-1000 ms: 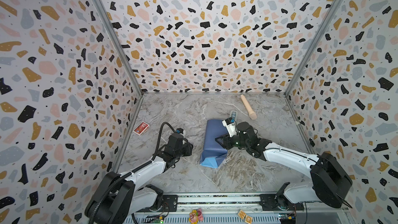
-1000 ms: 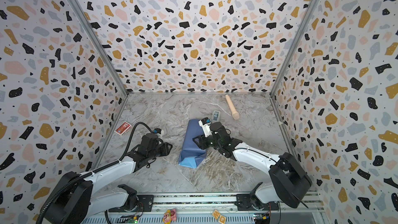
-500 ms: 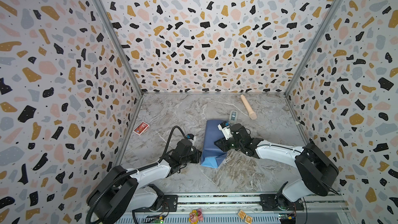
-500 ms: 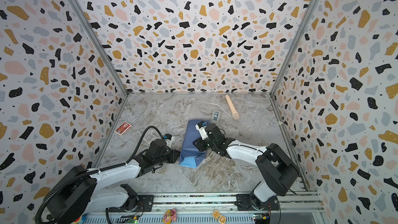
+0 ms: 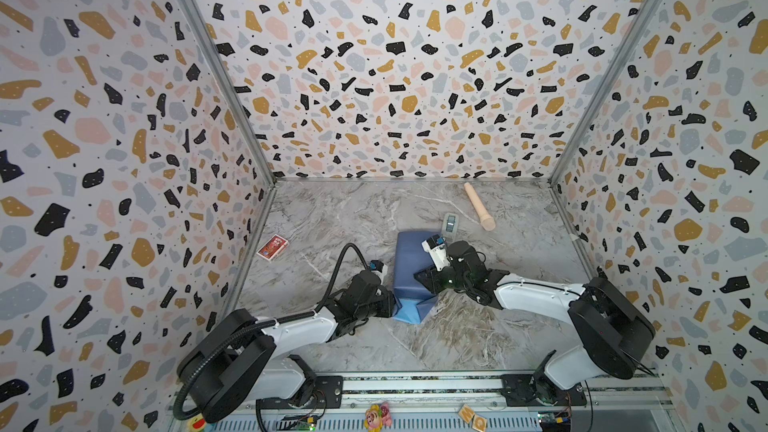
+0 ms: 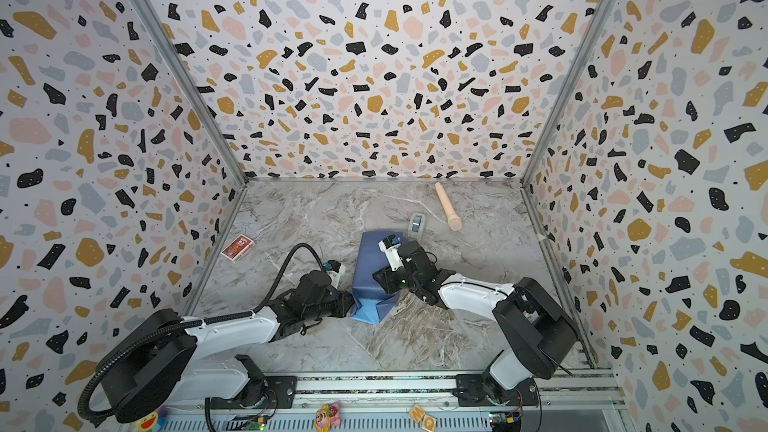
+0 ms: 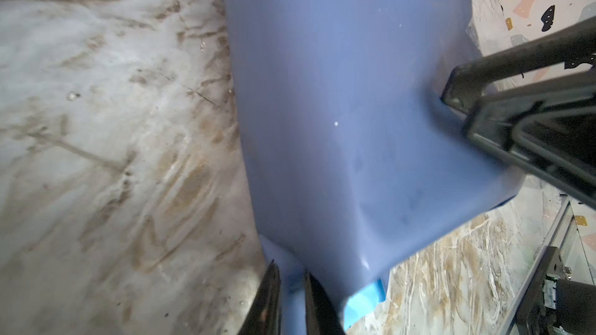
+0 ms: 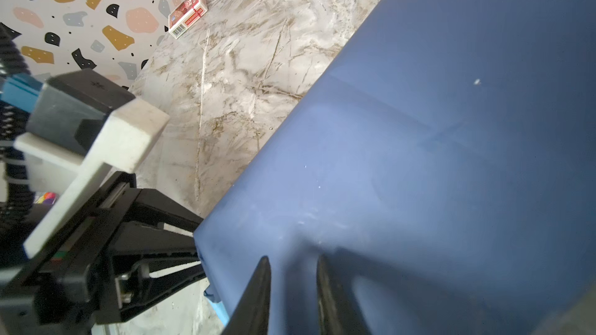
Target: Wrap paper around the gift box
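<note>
Both arms are sitting closer in than a second ago: the left gripper (image 5: 392,305), then well apart from the paper (image 5: 409,259), is now pressing at its near left corner, and the right gripper (image 5: 419,278) is sitting a little nearer along its right edge. In both top views the paper is lying folded into a box-shaped parcel in the middle of the table (image 5: 332,218), dull blue on top with lighter flaps showing at the near end; the gift box is lying hidden under it. A card pack (image 5: 272,247) is lying well apart by the left wall, a tape dispenser (image 5: 449,224) is standing just beyond the parcel's far right corner, and a wooden rod (image 5: 478,205) is lying near it. In the left wrist view the left gripper (image 7: 290,272) is pinching a fold of paper, its jaws standing nearly closed. In the right wrist view the right gripper (image 8: 292,262) is resting against the blue top of the paper (image 8: 419,156) with its jaws partly open and nothing between them, with the card pack (image 8: 187,14) lying far off.
</note>
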{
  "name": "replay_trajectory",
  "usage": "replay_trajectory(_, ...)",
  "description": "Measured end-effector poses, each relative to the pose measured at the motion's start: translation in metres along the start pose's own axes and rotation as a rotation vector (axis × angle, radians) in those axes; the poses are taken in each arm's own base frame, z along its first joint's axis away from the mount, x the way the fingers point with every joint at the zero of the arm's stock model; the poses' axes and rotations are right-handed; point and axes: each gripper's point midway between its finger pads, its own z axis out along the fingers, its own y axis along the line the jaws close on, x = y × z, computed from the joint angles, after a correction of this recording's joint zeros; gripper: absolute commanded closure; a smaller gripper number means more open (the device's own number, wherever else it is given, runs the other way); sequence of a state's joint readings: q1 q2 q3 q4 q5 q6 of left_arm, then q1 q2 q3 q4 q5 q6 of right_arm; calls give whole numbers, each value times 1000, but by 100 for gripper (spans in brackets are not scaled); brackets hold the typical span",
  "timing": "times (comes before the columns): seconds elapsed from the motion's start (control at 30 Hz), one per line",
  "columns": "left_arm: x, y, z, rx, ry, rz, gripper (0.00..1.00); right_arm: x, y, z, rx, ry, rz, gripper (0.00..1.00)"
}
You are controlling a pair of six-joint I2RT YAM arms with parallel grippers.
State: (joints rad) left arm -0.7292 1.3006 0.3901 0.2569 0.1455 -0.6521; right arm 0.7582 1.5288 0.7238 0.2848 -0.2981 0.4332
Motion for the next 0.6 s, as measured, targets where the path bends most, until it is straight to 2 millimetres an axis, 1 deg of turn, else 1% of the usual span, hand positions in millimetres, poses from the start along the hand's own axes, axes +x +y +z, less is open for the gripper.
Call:
replay_trajectory(0.3, 0, -3, 1, 12, -3, -10, 81, 0, -1, 0, -3, -10, 10, 75)
replay_trajectory(0.6, -4, -6, 7, 25, -12, -17, 81, 0, -1, 0, -4, -13, 13, 77)
